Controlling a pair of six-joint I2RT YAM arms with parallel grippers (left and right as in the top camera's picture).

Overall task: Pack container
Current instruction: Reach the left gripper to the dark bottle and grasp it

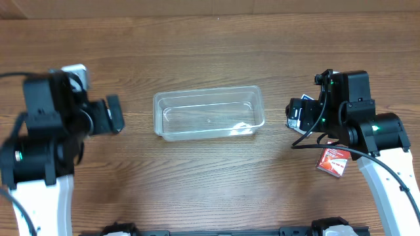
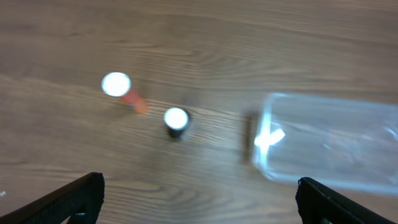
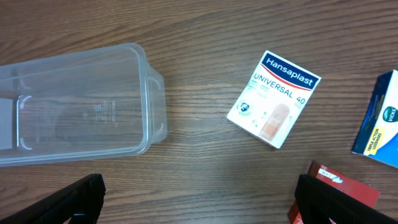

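Two poses, mirrored: hovers left of the centred container (image 1: 197, 118) with left claw (image 2: 199, 202) spread wide, empty, facing the tabletop (image 1: 210, 39); hovers right with right claw (image 3: 199, 202) equally splayed, holding nothing

Container (image 3: 81, 106), plaster box (image 3: 274, 99) apart

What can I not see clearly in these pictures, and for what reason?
Left wrist: the orange white-capped bottle and the dark white-capped bottle are blurred; labels unreadable.
Right wrist: the blue cardboard box is cut by the right edge, the red cardboard box by the bottom edge.
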